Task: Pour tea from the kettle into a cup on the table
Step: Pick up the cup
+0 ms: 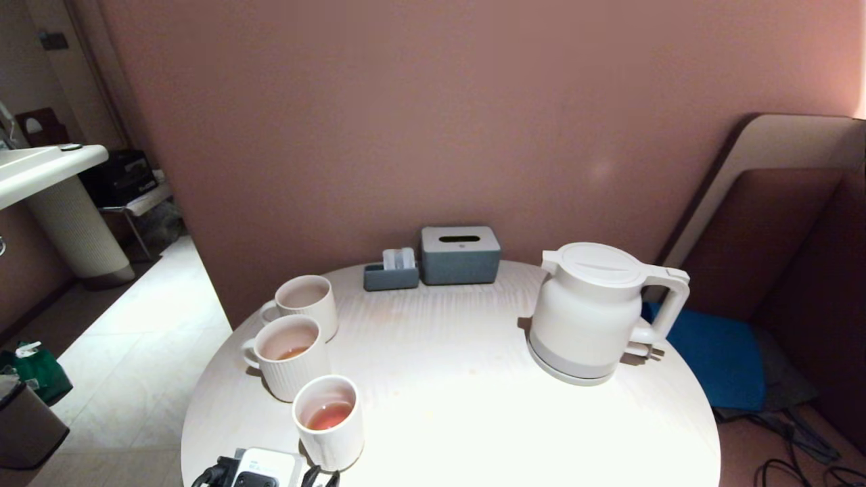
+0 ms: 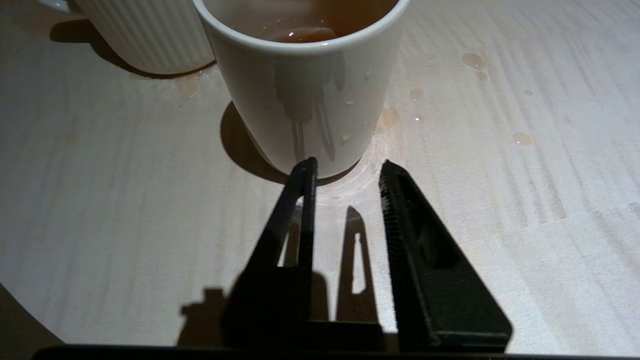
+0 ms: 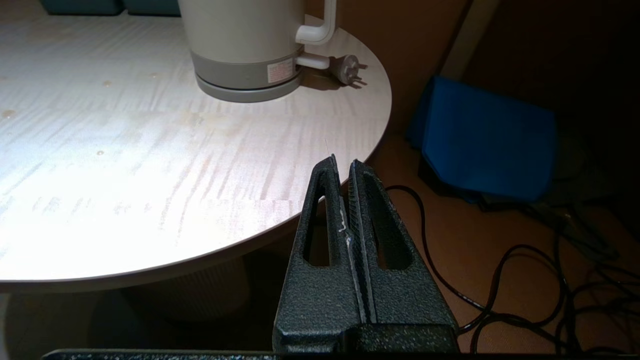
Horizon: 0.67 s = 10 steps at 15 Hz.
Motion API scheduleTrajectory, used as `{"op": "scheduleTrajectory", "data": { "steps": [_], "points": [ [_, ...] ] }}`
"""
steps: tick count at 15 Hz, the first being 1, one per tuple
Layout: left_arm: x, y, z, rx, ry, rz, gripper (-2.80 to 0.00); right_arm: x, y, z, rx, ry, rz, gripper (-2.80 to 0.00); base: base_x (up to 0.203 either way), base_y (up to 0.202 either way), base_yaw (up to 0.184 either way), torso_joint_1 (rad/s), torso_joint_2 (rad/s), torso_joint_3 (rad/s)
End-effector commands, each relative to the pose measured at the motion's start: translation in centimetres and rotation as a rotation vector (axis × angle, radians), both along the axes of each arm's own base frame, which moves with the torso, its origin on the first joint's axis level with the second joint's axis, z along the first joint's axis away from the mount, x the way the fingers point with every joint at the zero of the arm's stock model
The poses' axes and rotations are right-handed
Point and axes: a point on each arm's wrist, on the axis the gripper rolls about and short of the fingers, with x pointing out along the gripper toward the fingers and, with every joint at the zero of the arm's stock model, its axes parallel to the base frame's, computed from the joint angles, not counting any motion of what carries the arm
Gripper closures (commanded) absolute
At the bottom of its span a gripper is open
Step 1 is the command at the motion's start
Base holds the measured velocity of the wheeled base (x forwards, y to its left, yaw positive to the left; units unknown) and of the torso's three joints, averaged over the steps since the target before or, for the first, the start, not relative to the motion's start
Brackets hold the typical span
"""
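— Three vessels stand along the left side of the table [image 1: 446, 379], and the small plain cup [image 1: 329, 421] nearest the front edge already holds reddish tea [image 1: 330, 415]. Is the pouring done?

— Judging by that, largely yes. The kettle [image 1: 590, 312] sits upright on its base at the right, lid on, with neither claw on it.

— Where are the arms?

— The left gripper [image 2: 345, 167] is low over the tabletop just in front of the cup, its jaws a little apart and empty. The right gripper [image 3: 342, 167] hangs by the table's near right rim, jaws pressed together, holding nothing.

— Anything one camera catches alone?

— The left wrist view shows droplets [image 2: 472, 60] spilled around the cup. The right wrist view shows the kettle's plug [image 3: 348, 68] lying loose on the table.
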Motion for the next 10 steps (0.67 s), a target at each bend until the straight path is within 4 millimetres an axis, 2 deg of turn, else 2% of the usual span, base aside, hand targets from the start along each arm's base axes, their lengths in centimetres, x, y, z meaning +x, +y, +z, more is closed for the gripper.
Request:
{"op": "scheduleTrajectory", "data": {
  "steps": [1, 10],
  "points": [
    [0.0, -0.1, 0.1, -0.01, -0.005, 0.002, -2.8, 0.0, 0.0, 0.0, 0.0, 0.002, 0.001, 0.0, 0.0, 0.0, 0.0, 0.0, 0.0, 0.0],
    [1.0, -0.9, -0.2, -0.008, -0.004, 0.029, -2.8, 0.0, 0.0, 0.0, 0.0, 0.003, 0.001, 0.0, 0.0, 0.0, 0.0, 0.0, 0.0, 0.0]
  ]
}}
